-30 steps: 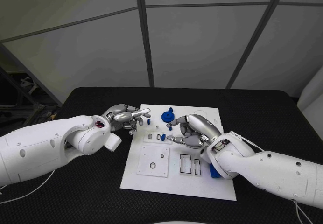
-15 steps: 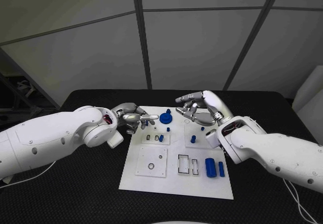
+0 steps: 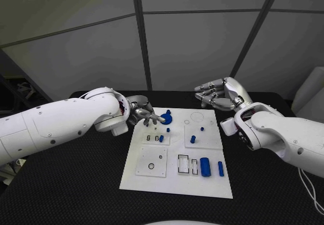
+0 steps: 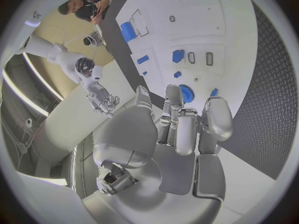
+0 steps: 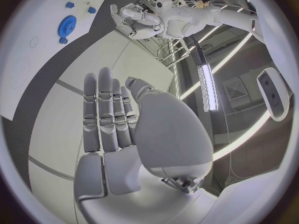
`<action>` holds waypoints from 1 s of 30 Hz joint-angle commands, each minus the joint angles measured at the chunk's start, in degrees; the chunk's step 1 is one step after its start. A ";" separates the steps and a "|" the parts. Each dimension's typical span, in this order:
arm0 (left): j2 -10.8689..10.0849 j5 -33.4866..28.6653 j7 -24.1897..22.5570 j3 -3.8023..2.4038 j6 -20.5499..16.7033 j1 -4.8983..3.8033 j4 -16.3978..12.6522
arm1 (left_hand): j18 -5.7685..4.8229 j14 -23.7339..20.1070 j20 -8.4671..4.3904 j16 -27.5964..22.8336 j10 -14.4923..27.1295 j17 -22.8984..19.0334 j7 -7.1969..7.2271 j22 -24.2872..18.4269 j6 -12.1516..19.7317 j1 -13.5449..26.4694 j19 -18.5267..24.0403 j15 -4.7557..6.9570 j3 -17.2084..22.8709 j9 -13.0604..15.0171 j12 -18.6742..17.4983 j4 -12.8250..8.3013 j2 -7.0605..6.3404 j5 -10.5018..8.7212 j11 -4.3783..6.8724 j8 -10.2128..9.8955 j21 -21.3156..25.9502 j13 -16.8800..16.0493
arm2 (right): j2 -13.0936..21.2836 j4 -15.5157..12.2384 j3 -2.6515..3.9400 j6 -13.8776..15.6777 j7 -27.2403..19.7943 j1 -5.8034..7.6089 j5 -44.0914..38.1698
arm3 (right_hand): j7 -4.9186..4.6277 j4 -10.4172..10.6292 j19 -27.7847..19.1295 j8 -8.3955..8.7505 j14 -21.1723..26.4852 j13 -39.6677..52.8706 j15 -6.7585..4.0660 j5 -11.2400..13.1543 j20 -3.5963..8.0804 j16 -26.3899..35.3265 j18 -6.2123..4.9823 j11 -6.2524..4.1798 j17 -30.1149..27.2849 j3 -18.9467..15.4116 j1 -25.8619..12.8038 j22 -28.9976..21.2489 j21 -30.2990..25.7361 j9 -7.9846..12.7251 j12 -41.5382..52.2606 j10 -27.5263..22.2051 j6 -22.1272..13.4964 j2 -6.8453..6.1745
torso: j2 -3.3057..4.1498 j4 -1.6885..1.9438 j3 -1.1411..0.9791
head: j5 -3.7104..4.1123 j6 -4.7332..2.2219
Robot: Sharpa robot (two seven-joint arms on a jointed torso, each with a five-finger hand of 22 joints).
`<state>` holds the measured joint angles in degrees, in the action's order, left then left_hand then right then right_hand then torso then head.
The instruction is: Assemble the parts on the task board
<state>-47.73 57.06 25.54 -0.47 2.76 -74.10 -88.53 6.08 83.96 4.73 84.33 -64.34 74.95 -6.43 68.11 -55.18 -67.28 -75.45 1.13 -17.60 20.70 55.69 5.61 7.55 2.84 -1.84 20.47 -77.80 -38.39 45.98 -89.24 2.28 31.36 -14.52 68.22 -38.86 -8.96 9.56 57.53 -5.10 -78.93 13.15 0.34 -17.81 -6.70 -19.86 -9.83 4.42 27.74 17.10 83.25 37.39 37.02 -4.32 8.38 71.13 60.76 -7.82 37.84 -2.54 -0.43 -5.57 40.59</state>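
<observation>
The white task board (image 3: 177,180) lies mid-table. A blue gear (image 3: 166,119) (image 4: 187,92) (image 5: 67,25) sits near its far left corner. My left hand (image 3: 143,115) (image 4: 177,127) hovers just left of the gear with its fingers curled in; nothing shows between them. A small blue peg (image 3: 147,123) stands right beside its fingertips. My right hand (image 3: 219,93) (image 5: 115,119) is raised above the board's far right corner, fingers apart and empty. Two blue pegs (image 3: 193,139) stand in the right block, and a blue cylinder (image 3: 205,167) lies beside the slots.
A thin blue bar (image 3: 221,168) lies right of the cylinder. A square plate with a small hole (image 3: 153,161) occupies the board's near left. Black table (image 3: 74,187) surrounds the board on all sides.
My right hand has lifted from the board's middle and drawn back to the far right, uncovering the cylinder and bar. My left hand has edged closer to the gear.
</observation>
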 commanded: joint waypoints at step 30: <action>9.23 11.36 4.47 5.42 10.43 -1.95 5.98 | -2.20 4.32 -0.20 2.80 -2.85 9.45 0.69 4.28 -0.26 1.94 -3.03 0.83 -0.61 1.20 3.63 2.52 -0.14 0.06 0.31 0.94 -2.60 -4.78 | 1.77 -1.52 -0.14 -1.95 5.00 0.31 -0.60 | 0.06 -0.94 4.00 1.25 -2.28 -4.68 -0.23 -0.44 0.58 3.97 -0.63 -0.09 -2.85 -0.01 -1.12 -2.12 -2.28 0.18 -4.22 3.17 1.38 0.21 | 0.13 -0.11 -0.01 | -0.48 1.28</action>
<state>-38.59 67.83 29.47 4.96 12.29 -76.00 -82.60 3.50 83.95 4.52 86.76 -66.79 74.93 -6.23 72.36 -55.39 -65.60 -78.11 1.53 -18.17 21.84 59.01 7.91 7.55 2.84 -1.66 21.13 -80.12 -43.14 47.82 -90.80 2.12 29.50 -9.69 68.43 -39.13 -8.81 8.95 61.25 -3.97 -80.99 8.51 -0.11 -18.09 -6.04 -16.10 -9.81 4.09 24.93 17.08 82.52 35.32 34.94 -4.22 4.51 74.01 61.81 -7.63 38.00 -2.65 -0.42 -6.02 41.78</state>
